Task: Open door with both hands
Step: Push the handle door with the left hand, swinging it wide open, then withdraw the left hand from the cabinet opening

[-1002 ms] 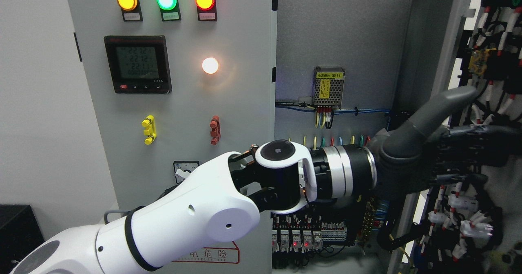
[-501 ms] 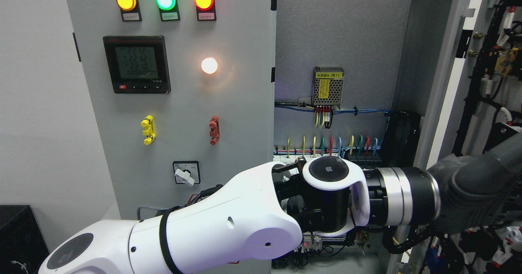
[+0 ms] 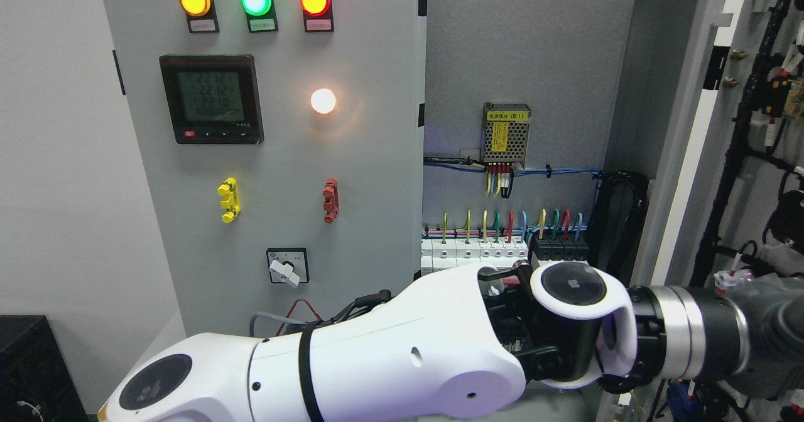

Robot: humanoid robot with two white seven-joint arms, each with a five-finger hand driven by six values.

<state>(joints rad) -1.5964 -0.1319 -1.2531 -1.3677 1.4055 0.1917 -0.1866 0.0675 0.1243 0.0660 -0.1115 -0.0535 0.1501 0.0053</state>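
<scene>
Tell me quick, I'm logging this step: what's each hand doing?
Left hand: at the right edge, mostly cut off; fingers cannot be told.
Right hand: not in view.

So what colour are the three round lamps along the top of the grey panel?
Amber, green, red, left to right, head view.

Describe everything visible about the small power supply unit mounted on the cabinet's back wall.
The power supply unit is a small boxy metal module with a perforated mesh cover, a yellow label strip across its top and another running vertically down its front. It sits upright on the grey back panel inside the open cabinet. Red, yellow and black wires leave its lower edge and join a blue horizontal bundle below. Nothing else touches it.
</scene>
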